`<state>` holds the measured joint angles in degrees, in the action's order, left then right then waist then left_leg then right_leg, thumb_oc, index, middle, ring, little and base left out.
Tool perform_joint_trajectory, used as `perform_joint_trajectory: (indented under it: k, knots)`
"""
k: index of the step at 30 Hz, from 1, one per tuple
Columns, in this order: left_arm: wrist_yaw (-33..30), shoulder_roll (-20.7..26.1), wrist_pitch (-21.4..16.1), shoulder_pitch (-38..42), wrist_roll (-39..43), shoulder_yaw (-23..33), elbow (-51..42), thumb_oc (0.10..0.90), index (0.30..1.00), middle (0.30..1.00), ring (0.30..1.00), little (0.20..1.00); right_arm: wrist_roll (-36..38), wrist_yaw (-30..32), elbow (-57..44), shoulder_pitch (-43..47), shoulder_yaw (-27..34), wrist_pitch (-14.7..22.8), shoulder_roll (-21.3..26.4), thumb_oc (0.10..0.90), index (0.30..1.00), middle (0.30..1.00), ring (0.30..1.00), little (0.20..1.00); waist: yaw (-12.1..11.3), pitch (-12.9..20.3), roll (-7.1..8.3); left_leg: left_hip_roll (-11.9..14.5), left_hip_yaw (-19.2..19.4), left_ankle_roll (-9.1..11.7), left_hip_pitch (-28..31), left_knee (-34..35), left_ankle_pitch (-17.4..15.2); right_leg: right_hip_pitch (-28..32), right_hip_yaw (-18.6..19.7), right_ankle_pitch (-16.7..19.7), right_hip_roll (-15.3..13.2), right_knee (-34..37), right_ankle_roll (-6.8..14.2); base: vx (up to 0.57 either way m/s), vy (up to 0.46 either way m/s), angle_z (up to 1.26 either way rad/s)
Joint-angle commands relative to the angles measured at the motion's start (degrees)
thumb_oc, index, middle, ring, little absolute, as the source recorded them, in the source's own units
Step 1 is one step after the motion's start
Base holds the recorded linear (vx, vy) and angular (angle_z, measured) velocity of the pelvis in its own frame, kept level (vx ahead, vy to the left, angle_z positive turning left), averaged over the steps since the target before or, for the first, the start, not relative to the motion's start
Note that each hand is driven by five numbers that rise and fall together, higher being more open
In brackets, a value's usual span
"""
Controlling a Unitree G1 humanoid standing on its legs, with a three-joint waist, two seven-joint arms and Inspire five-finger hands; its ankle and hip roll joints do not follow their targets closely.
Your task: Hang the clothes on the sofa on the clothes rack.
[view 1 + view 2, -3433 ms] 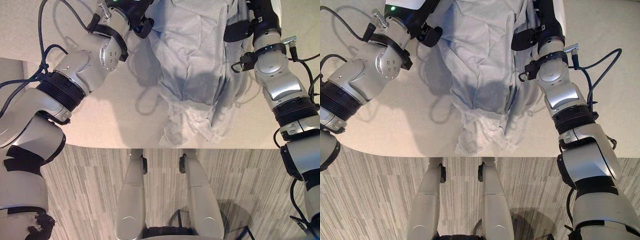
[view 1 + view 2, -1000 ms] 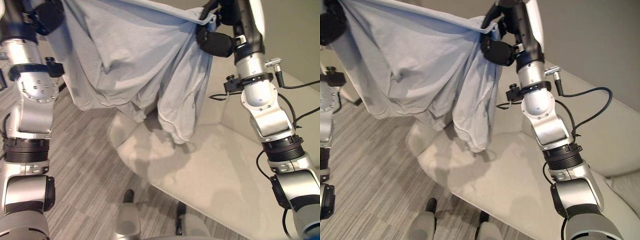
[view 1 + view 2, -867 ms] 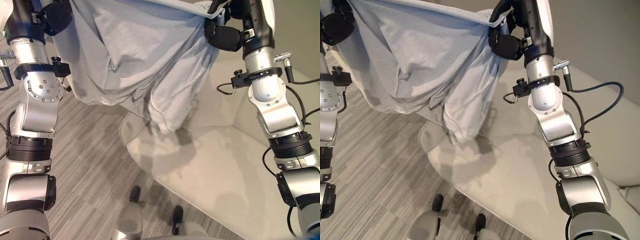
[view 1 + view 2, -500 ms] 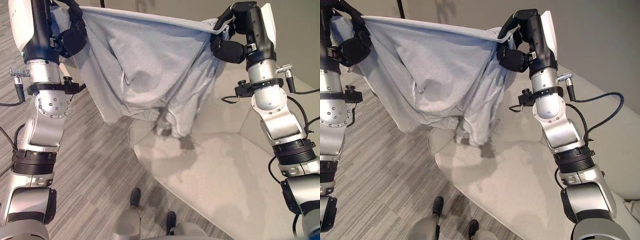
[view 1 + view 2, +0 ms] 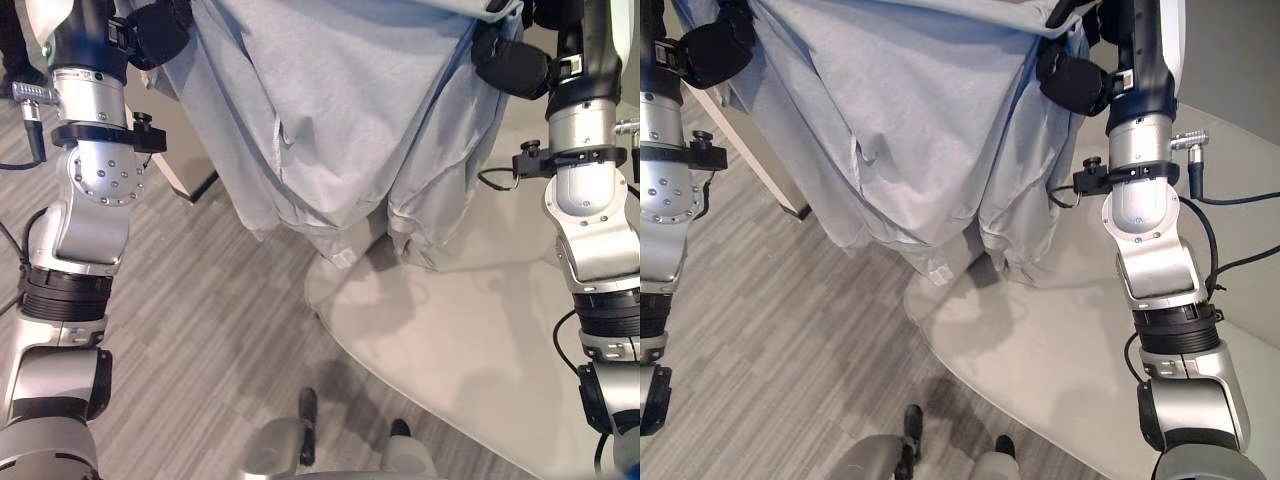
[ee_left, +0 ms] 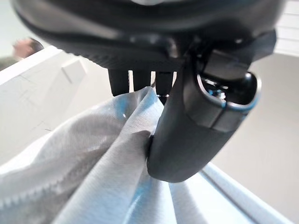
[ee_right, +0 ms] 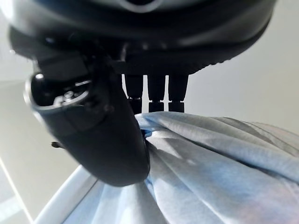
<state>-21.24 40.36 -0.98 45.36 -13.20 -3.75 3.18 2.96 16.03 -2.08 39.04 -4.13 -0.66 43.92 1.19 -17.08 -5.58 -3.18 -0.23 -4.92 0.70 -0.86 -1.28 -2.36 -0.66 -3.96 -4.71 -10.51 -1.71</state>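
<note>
Pale blue garment: I now hold it raised higher than half a second ago, clear of the sofa; left hand and right hand each pinch an upper edge; rack transfer comes next, I judge.

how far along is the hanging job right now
Done: the pale blue garment is lifted off the sofa, its hem hanging just above the sofa's edge. In hand: the left robot hand and right robot hand each pinch its top edge, holding it spread between them. Left: getting it onto a clothes rack.
</note>
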Motion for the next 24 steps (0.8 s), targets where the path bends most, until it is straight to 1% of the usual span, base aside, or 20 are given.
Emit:
perform_joint_trajectory:
  k: [1, 2, 3, 4, 5, 7, 8, 9, 11, 12, 13, 14, 16, 17, 19, 20, 21, 22, 23, 24]
  knots:
    - [-3.6, 4.8, -1.6, -2.1, 0.0, 6.9, -3.4, 0.4, 0.3, 0.3, 0.3, 0.3, 2.0, 3.5, 4.3, 5.8, 1.8, 3.5, 3.4, 0.4, 0.3, 0.3, 0.3, 0.3, 0.1, 6.8, 6.43, 1.3, -0.8, 5.8, 2.7, 5.9, -0.6, -1.4, -1.2, 9.3, 5.4, 11.5, 2.4, 0.22, 0.134, 0.06]
    - [-3.6, 4.8, -1.6, -2.3, 0.0, 7.0, -3.6, 0.4, 0.3, 0.3, 0.3, 0.3, 2.0, 3.5, 4.3, 5.7, 1.7, 3.5, 3.3, 0.4, 0.3, 0.3, 0.3, 0.3, 0.2, 6.9, 6.34, 1.4, -0.8, 5.9, 2.7, 5.9, -0.7, -1.3, -1.3, 9.3, 5.5, 11.6, 2.4, 0.42, 0.123, 0.11]
    - [-4.2, 3.9, -1.1, -3.6, 0.3, 8.4, -3.5, 0.4, 0.3, 0.3, 0.3, 0.3, 1.8, 3.2, 5.1, 4.5, 2.0, 3.4, 3.6, 0.4, 0.3, 0.3, 0.3, 0.3, 1.5, 7.2, 7.45, 0.3, -1.4, 4.9, 5.3, 5.9, 1.0, -1.4, 1.0, 8.5, 8.7, 15.5, 1.7, 0.34, 0.069, 0.32]
    - [-4.2, 3.8, -1.1, -3.8, 0.3, 8.6, -3.6, 0.4, 0.3, 0.3, 0.3, 0.3, 1.8, 3.2, 5.1, 4.6, 1.8, 3.4, 3.7, 0.4, 0.3, 0.3, 0.3, 0.3, 1.6, 7.2, 7.37, 0.3, -1.4, 4.9, 5.4, 5.9, 1.1, -1.3, 1.0, 8.5, 8.7, 15.5, 1.7, 0.52, 0.067, 0.94]
    - [-3.6, 3.1, -1.0, -4.1, 0.1, 9.1, -4.9, 0.4, 0.3, 0.3, 0.3, 0.3, 2.0, 3.3, 5.5, 6.2, 0.7, 3.6, 4.3, 0.4, 0.3, 0.3, 0.3, 0.3, 0.7, 7.7, 7.44, 1.0, -0.7, 5.4, 7.1, 5.1, 4.2, -0.3, 0.1, 8.3, 8.1, 15.5, 1.9, 0.25, -0.017, 0.85]
    - [-3.1, 2.1, -1.0, -5.1, 0.2, 10.1, -6.3, 0.4, 0.3, 0.3, 0.3, 0.3, 2.3, 3.2, 5.9, 7.2, 0.2, 3.6, 4.0, 0.4, 0.3, 0.3, 0.3, 0.3, 0.1, 6.7, 8.27, 0.4, -0.2, 5.9, 5.5, -2.5, 3.8, 1.8, -0.4, 8.6, 6.7, 15.5, 2.2, 0.27, -0.023, 0.49]
    - [-3.0, 1.7, -1.0, -5.9, 0.6, 10.6, -7.1, 0.4, 0.3, 0.3, 0.3, 0.3, 2.5, 3.1, 5.8, 7.1, 0.4, 3.5, 3.8, 0.4, 0.3, 0.3, 0.3, 0.3, -0.5, 6.4, 8.83, 1.1, 0.4, 6.2, 3.7, -5.8, 3.6, 3.1, -0.6, 8.7, 5.3, 15.5, 2.2, 0.21, 0.003, 0.16]
    - [-2.9, 1.6, -0.8, -6.3, 0.7, 10.9, -7.3, 0.4, 0.3, 0.3, 0.3, 0.3, 2.3, 3.1, 5.6, 6.8, 0.9, 3.4, 3.8, 0.4, 0.3, 0.3, 0.3, 0.3, -0.7, 6.2, 9.09, 2.3, 0.7, 5.9, 2.1, -7.6, 2.9, 3.8, -0.5, 8.4, 4.6, 15.5, 2.2, 0.2, 0.02, 0.01]
    - [-3.0, 2.0, -0.6, -6.3, 0.6, 10.9, -7.3, 0.4, 0.3, 0.3, 0.3, 0.3, 1.7, 3.1, 5.0, 6.1, 1.6, 3.4, 4.0, 0.4, 0.3, 0.3, 0.3, 0.3, -1.4, 6.9, 9.45, 5.3, 0.7, 4.4, 0.6, -5.4, 1.3, 4.7, 0.2, 7.6, 3.6, 15.5, 2.0, 0.29, 0.097, 0.0]
    - [-3.2, 2.7, -0.3, -6.3, 0.4, 10.6, -7.2, 0.4, 0.3, 0.3, 0.3, 0.3, 1.4, 3.4, 4.8, 5.3, 2.1, 3.3, 4.3, 0.4, 0.3, 0.3, 0.3, 0.3, -2.2, 7.5, 10.19, 9.1, -0.3, 3.4, -0.9, 0.2, 1.7, 4.9, 1.7, 7.1, 1.9, 15.5, 2.1, 0.52, 0.378, -0.38]
    - [-3.5, 3.4, -0.2, -6.1, 0.3, 10.4, -6.3, 0.4, 0.3, 0.3, 0.3, 0.3, 1.1, 4.0, 4.5, 4.1, 3.4, 3.1, 4.6, 0.4, 0.3, 0.3, 0.3, 0.3, -2.9, 8.2, 10.53, 13.8, -4.0, 3.8, -6.3, 5.9, 3.6, 5.7, 4.1, 7.1, -0.3, 15.5, 1.6, 0.48, 0.441, -0.5]
    - [-3.4, 3.5, -0.2, -5.8, 0.4, 10.2, -6.0, 0.4, 0.3, 0.3, 0.3, 0.3, 0.9, 4.1, 4.6, 3.9, 3.8, 3.0, 4.8, 0.4, 0.3, 0.3, 0.3, 0.3, -2.9, 8.4, 10.18, 14.0, -4.5, 4.3, -7.9, 5.9, 3.2, 6.7, 4.5, 6.7, -1.1, 15.5, 1.3, 0.38, 0.492, -0.54]
    - [-2.8, 3.7, -0.6, -3.7, 0.3, 8.9, -6.1, 0.4, 0.3, 0.3, 0.3, 0.3, 0.5, 4.0, 4.4, 4.1, 4.0, 3.0, 5.3, 0.4, 0.3, 0.3, 0.3, 0.3, -2.5, 10.1, 7.98, 13.4, -5.9, 6.3, -7.5, 5.9, 4.2, 6.1, 5.0, 7.0, -2.8, 15.5, 0.4, 0.24, 0.469, -0.25]
    - [-2.3, 3.6, -1.0, -2.7, 0.1, 8.1, -6.5, 0.4, 0.3, 0.3, 0.3, 0.3, 0.5, 4.0, 4.1, 4.2, 4.6, 2.8, 5.1, 0.4, 0.3, 0.3, 0.3, 0.3, -2.4, 10.7, 7.3, 12.7, -5.6, 7.1, -7.1, 5.9, 4.3, 5.7, 4.8, 7.3, -4.7, 15.5, 0.1, 0.25, 0.512, -0.58]
    - [-1.7, 2.8, -1.2, -2.4, 0.1, 7.6, -7.5, 0.4, 0.3, 0.3, 0.3, 0.3, 2.0, 4.5, 4.5, 3.9, 6.3, 3.1, 3.6, 0.4, 0.3, 0.3, 0.3, 0.3, -2.5, 11.7, 6.8, 10.6, -4.5, 7.4, -6.4, 5.9, 4.2, 5.6, 4.5, 8.6, -8.0, 15.5, -0.7, 0.29, 0.516, -0.69]
    - [-1.5, 2.8, -1.3, -2.4, 0.3, 7.6, -7.6, 0.4, 0.3, 0.3, 0.3, 0.3, 2.8, 4.5, 5.0, 4.1, 6.6, 3.3, 2.4, 0.4, 0.3, 0.3, 0.3, 0.3, -2.9, 11.7, 6.4, 9.6, -3.3, 7.4, -5.5, 5.9, 3.8, 5.6, 3.3, 9.0, -9.7, 15.5, -0.8, 0.48, 0.767, -0.92]
    - [-1.5, 3.4, -1.5, -4.1, 0.1, 8.7, -9.1, 0.4, 0.3, 0.3, 0.3, 0.3, 3.0, 3.7, 3.1, 1.5, 7.9, 2.8, -1.5, 0.4, 0.3, 0.3, 0.3, 0.3, -3.6, 10.1, 5.64, 7.3, 0.4, 7.8, -1.4, 5.9, 1.9, 7.2, -1.4, 10.3, -11.1, 13.7, -0.4, 0.41, 0.68, -0.81]
    - [-1.3, 2.9, -1.7, -5.1, -0.2, 9.1, -9.8, 0.4, 0.3, 0.3, 0.3, 0.3, 2.7, 3.4, 1.7, -0.6, 8.8, 3.0, -2.0, 0.4, 0.3, 0.3, 0.3, 0.3, -2.8, 10.0, 5.41, 5.8, -0.1, 7.4, -0.7, 5.9, 1.6, 6.4, -0.1, 10.8, -8.7, 12.5, 0.1, 0.33, 0.534, -0.94]
    - [-1.3, 2.8, -1.7, -5.3, -0.2, 9.1, -10.0, 0.4, 0.3, 0.3, 0.3, 0.3, 2.6, 3.3, 1.4, -1.1, 8.9, 2.8, -2.1, 0.4, 0.3, 0.3, 0.3, 0.3, -2.9, 10.0, 5.38, 5.9, -0.1, 7.4, -0.4, 5.9, 1.4, 6.4, 0.0, 10.4, -8.6, 12.1, 0.0, 0.15, 0.237, -0.83]
    - [-1.6, 2.3, -1.9, -6.6, -0.1, 10.4, -10.1, 0.4, 0.3, 0.3, 0.3, 0.3, 3.0, 2.9, 1.3, -1.1, 8.4, 3.1, -2.1, 0.4, 0.3, 0.3, 0.3, 0.3, -2.2, 9.4, 5.42, 4.2, 0.1, 7.2, 0.6, 5.9, 0.3, 4.8, -1.0, 10.0, -4.9, 13.0, 1.1, 0.12, 0.159, -0.75]
